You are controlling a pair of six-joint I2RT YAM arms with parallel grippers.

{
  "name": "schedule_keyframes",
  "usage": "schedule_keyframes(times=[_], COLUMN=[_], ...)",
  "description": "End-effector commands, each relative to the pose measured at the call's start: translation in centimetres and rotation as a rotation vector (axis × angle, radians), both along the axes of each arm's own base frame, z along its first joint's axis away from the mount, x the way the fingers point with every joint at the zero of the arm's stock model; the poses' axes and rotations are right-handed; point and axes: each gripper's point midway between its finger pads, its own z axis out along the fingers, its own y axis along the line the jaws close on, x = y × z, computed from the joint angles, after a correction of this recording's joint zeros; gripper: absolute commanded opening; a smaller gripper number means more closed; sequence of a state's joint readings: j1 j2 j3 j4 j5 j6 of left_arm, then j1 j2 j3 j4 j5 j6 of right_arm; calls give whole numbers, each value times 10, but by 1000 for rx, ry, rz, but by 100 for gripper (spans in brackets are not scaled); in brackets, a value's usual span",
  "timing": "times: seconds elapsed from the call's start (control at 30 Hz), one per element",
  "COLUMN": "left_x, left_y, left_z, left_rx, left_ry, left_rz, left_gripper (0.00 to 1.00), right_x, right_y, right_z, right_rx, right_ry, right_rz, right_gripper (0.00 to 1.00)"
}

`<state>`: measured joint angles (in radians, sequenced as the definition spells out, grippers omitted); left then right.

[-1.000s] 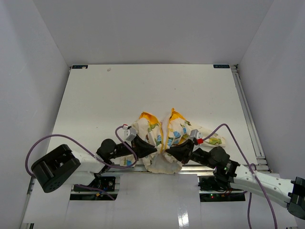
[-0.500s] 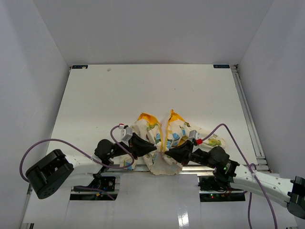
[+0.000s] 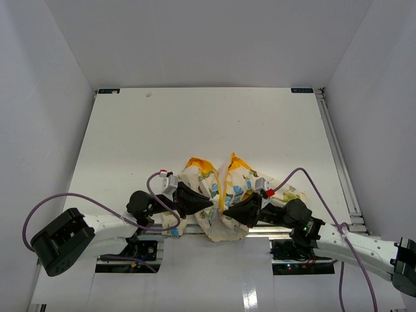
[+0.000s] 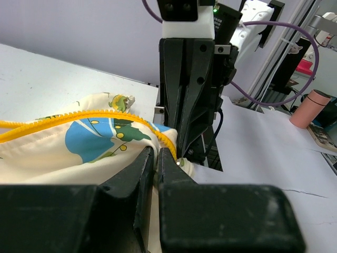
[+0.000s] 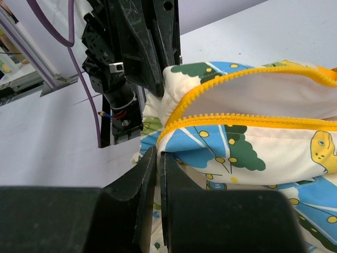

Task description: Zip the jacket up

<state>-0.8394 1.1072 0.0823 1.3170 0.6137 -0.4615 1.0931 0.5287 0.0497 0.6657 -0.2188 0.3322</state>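
Observation:
The jacket (image 3: 237, 182), cream with green, blue and yellow figures and yellow-orange trim, lies bunched at the table's near edge, open down the front. My left gripper (image 3: 209, 202) is shut on the left front panel's lower corner by its yellow zipper teeth (image 4: 105, 114); the jacket fills the left of that wrist view (image 4: 63, 153). My right gripper (image 3: 225, 209) is shut on the right front panel's lower corner under its zipper edge (image 5: 247, 119). The two grippers face each other, almost touching. No zipper slider shows clearly.
The white table (image 3: 208, 123) stretches far behind the jacket, walled in by grey panels. Purple cables (image 3: 78, 195) loop beside both arms. The table's metal front rail (image 3: 260, 227) runs just under the jacket's hem. A pink cup (image 4: 310, 108) stands off the table.

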Motion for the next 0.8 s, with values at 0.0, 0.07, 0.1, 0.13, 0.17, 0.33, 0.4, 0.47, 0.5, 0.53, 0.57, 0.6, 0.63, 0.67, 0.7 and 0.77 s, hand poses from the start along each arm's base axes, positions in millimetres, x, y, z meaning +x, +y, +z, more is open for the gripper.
schedule_keyframes(times=[0.0,0.07,0.1,0.13,0.17,0.33,0.4,0.47,0.5,0.53,0.57,0.6,0.63,0.67,0.7,0.77], left_x=[-37,-39,-39,-40,-40,-46,-48,-49,-49,-49,-49,-48,-48,-47,-47,-47], left_y=[34,35,35,36,37,38,38,38,38,38,38,38,37,37,37,36], left_z=[113,115,115,116,117,123,124,125,126,126,126,126,125,125,125,123], left_rx=[-413,-416,-418,-420,-424,-434,-434,-436,-437,-438,-438,-437,-435,-434,-433,-429], left_ry=[-418,-431,-438,-447,-456,-496,-509,-514,-516,-516,-515,-515,-515,-515,-514,-514], left_rz=[-27,-31,-31,-30,-28,-44,-57,-60,-60,-60,-60,-59,-59,-57,-56,-61], left_gripper=[0,0,0,0,0,0,0,0,0,0,0,0,0,0,0,0], right_x=[-6,-7,-7,-6,-5,7,6,5,4,4,4,4,4,3,2,-1], right_y=[4,5,5,4,3,0,0,-1,-1,-2,-2,-3,-3,-4,-4,-5], right_z=[41,48,52,56,60,77,82,84,84,83,82,80,79,80,80,82], right_rx=[101,107,114,122,129,149,166,177,181,182,183,183,185,192,192,199], right_ry=[-62,-78,-86,-94,-102,-119,-106,-99,-96,-94,-92,-91,-90,-92,-93,-96], right_rz=[52,66,69,68,65,59,90,117,130,132,134,135,137,141,148,160], right_gripper=[8,8,8,8,8,8,8,8,8,8,8,8,8,8,8,8])
